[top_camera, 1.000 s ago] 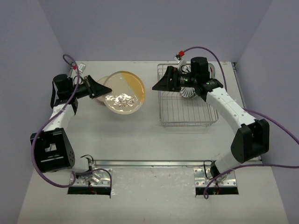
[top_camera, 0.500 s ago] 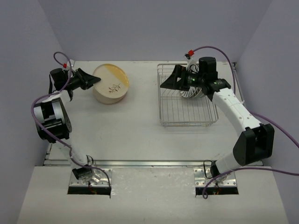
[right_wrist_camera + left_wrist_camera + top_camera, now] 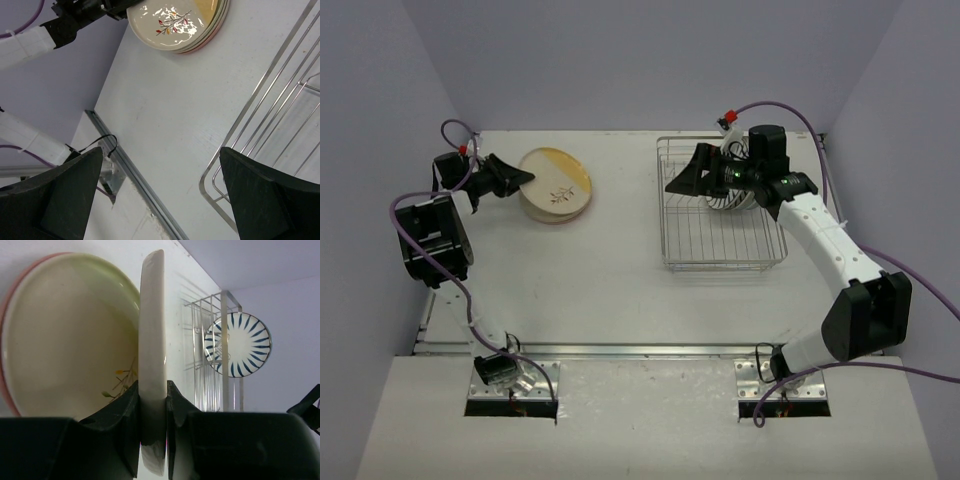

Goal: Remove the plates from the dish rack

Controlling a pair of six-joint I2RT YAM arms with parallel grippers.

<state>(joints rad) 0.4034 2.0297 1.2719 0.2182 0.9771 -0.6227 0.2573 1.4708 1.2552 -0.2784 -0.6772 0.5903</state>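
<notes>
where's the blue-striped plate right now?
Right side of the top view: the blue-striped plate stands upright in the dish rack, at its far end, under the right arm.

1. A pale grey-white table (image 3: 620,290) fills the middle of the overhead view, matte and lightly scuffed
2. A lavender back wall (image 3: 650,60) stands along the table's far edge
3. A left wall (image 3: 370,150) and a right wall (image 3: 910,150) of the same colour close in the sides
4. A thin metal rail (image 3: 650,350) runs across the table's near part, from side to side; it also shows in the right wrist view (image 3: 145,185)
5. A lighter front board (image 3: 650,440) lies nearer than the rail
6. Two shiny mounting plates (image 3: 535,385) sit in dark cut-outs in that board, well apart
</notes>
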